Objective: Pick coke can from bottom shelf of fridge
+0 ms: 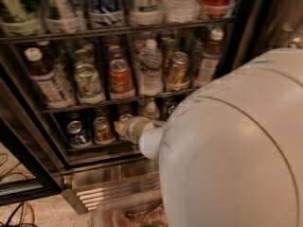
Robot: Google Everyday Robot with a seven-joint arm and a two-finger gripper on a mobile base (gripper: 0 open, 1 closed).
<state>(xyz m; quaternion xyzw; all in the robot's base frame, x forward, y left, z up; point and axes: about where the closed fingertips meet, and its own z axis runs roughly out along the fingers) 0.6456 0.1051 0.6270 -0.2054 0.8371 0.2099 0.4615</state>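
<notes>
The fridge [240, 37] stands open in front of me. My gripper [131, 127], pale and stubby at the end of the big white arm [236, 150], reaches into the bottom shelf [94, 146] just right of the cans there. A bit of red [124, 109] shows right behind the gripper; it may be the coke can, and most of it is hidden. Whether the gripper touches it cannot be told.
A blue-and-silver can [78, 134] and a gold-brown can [102, 129] stand left of the gripper. The rack above holds a red can [121, 79], other cans and bottles [150, 67]. The ribbed steel base [109, 190] lies below. The door frame [23, 141] is at the left.
</notes>
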